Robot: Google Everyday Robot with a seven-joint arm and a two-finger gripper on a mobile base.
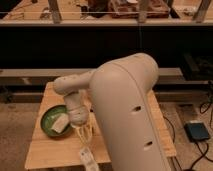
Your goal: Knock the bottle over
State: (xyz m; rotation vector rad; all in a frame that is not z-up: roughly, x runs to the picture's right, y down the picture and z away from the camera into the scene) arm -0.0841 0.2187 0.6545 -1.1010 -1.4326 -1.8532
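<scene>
Gripper point(82, 134) is at bottle point(86, 158), five o'clock of bowl point(46, 118); whether it grips bottle we cannot tell. Hard shove could send bottle falling.

You see the cream-coloured two-finger gripper point(83, 134) pointing down over the light wooden slatted table point(44, 153), at the end of the bulky white robot arm point(125, 110). Just below its tip the small white plastic bottle point(86, 158) appears tilted, close to the table's near edge. The round green bowl point(47, 118), holding a pale object, sits just beside the gripper, to its left as you view it.
</scene>
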